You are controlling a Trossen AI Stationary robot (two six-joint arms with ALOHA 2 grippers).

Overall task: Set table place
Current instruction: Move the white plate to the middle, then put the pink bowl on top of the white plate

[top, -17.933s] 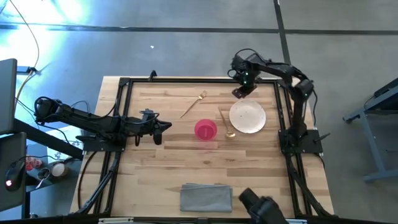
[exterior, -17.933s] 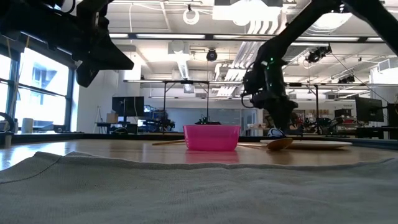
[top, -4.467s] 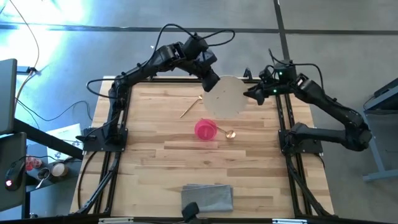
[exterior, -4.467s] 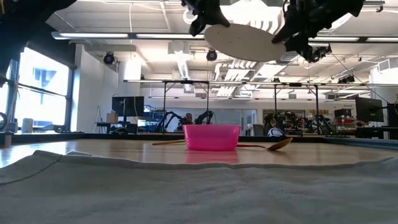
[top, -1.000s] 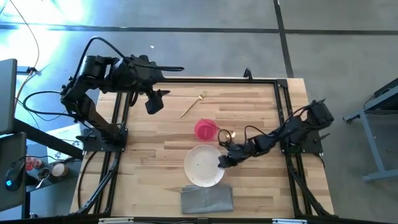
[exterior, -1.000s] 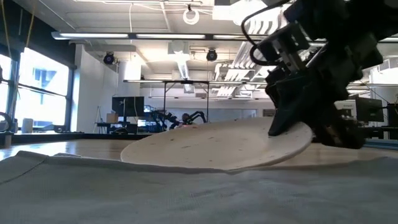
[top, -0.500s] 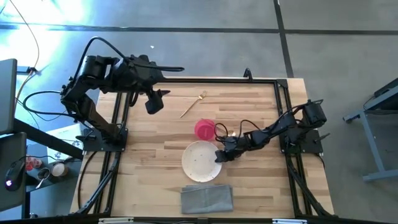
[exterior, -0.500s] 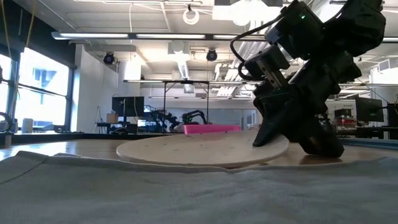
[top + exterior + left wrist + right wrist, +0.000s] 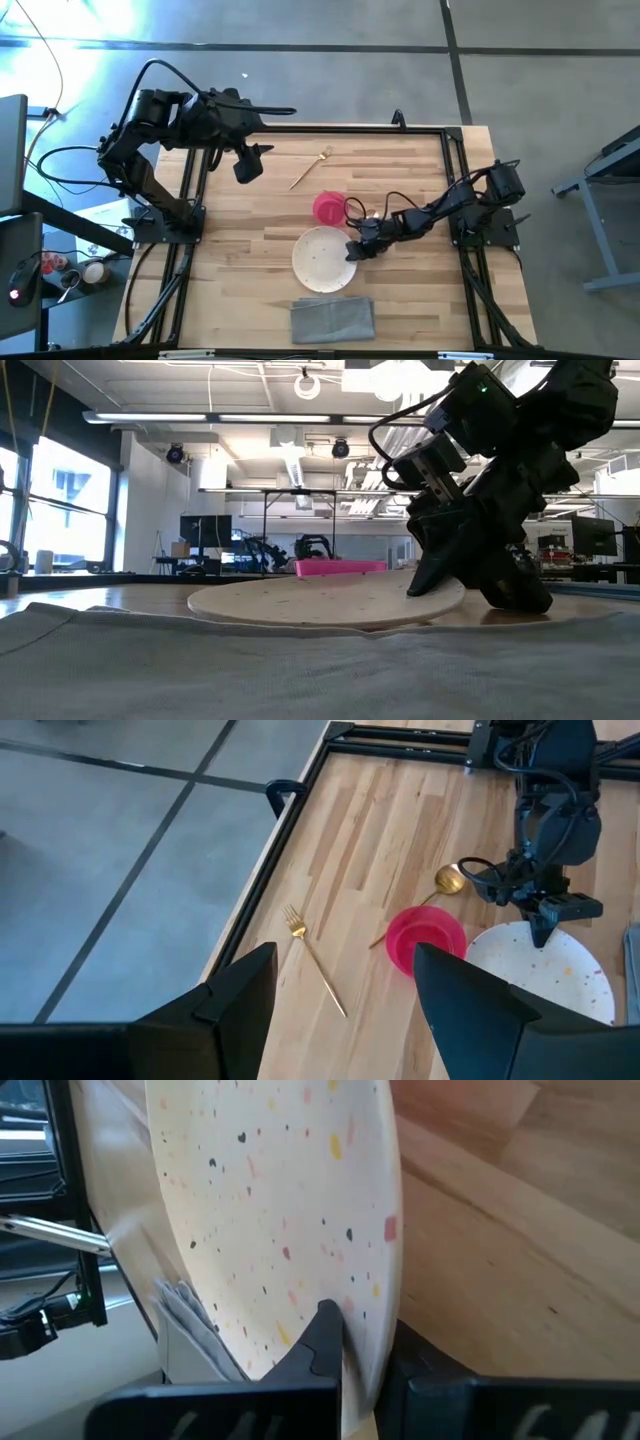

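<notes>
The off-white speckled plate [image 9: 321, 261] lies about level on the table [image 9: 240, 235], just beyond the grey cloth [image 9: 332, 318]. My right gripper [image 9: 352, 251] is shut on the plate's right rim. The pink bowl [image 9: 331, 208] stands just beyond the plate, and the gold spoon [image 9: 369, 214] lies to the bowl's right. Farther back lies the gold fork [image 9: 311, 169]. My left gripper [image 9: 246, 166] hangs open and empty above the far left of the table. My right gripper pinches the plate's rim [image 9: 372, 1342] on its right side, one finger [image 9: 322, 1342] on the speckled top face and the other underneath. It comes from the table's right, slanting down. The plate sits about level in the low view [image 9: 325, 601], down at the tabletop.
The black rail frame [image 9: 452, 190] runs around the tabletop. The cloth's near edge fills the low view's foreground [image 9: 300, 670]. Bare wood lies left of the plate and bowl [image 9: 240, 235].
My right gripper has carried the plate toward the near edge and the left, to just beyond the cloth. The plate has come down from a raised, tilted pose to lie about level at the tabletop. It has held still for the last half second.
</notes>
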